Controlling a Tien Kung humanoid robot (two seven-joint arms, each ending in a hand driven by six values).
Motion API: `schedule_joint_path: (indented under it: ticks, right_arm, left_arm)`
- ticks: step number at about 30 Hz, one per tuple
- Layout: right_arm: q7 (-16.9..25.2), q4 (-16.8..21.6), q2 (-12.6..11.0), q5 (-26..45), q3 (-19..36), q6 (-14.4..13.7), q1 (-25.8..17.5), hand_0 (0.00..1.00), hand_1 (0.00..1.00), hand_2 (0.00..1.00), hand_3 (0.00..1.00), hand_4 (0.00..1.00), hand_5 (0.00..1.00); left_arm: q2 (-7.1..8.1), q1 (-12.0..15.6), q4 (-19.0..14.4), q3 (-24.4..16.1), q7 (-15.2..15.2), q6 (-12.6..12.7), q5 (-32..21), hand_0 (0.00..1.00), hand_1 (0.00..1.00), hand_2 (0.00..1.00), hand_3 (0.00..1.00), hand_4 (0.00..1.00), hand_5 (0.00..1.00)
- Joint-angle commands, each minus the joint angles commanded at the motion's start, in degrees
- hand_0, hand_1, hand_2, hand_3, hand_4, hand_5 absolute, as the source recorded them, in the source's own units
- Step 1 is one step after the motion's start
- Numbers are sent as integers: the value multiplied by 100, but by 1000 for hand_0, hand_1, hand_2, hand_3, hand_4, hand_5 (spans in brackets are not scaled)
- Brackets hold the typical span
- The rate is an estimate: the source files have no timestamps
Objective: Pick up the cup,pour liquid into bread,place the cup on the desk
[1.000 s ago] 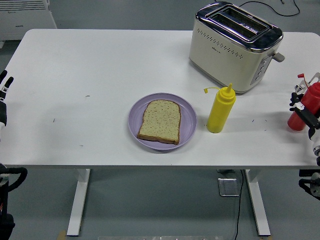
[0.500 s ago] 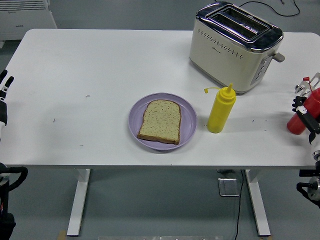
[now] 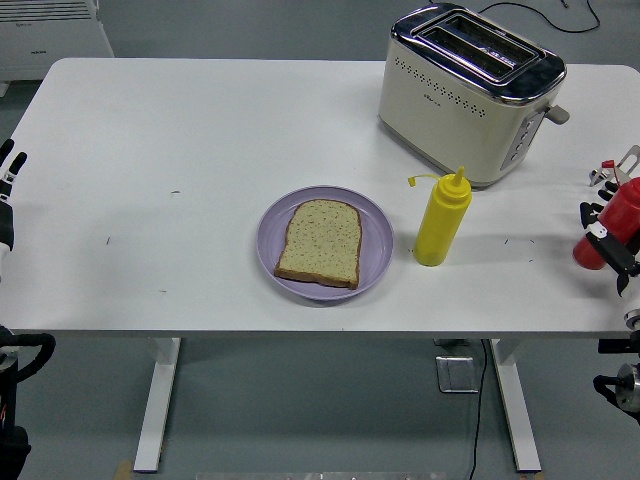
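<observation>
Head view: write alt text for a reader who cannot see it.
At the right edge of a white table, the robot's right hand grips a red squeeze bottle. A slice of bread lies on a purple plate at the centre, a yellow squeeze bottle beside it and a cream toaster behind. The left hand rests at the left edge.

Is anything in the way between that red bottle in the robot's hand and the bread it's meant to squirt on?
Yes. The yellow squeeze bottle stands upright between the red squeeze bottle in the right hand and the bread slice on the purple plate.
</observation>
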Motion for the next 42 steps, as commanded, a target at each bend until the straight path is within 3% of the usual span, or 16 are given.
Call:
schedule_joint_path:
  ticks: [2,3,23,36,42]
  right_arm:
    - [1,3,15,-51,56,1,-35,923,857,955,998,878,295]
    - [5,13,22,-82,97,-7,-64,957,904,993,998,894,293]
    - [-210,748,-10,-617,902,295,-732,972,916,998,998,902,284]
    - [-197,1897,72,-755,1435,195,-1465,969,916,998,998,902,286]
    - [7,2285,74,-269,1627,-38,-1601,955,900,978,998,902,294]
  left_arm:
    - [1,2,-1,1,-1,0,-1,715,755,790,702,662,998]
    - [2,3,-1,2,-1,0,-1,715,755,789,702,662,998]
    - [-42,-23,-10,-7,2,2,18,716,754,789,702,662,998]
    - [-3,-86,-13,25,1,4,19,716,754,789,702,663,998]
    - [0,-92,-14,17,2,5,20,715,755,788,702,663,998]
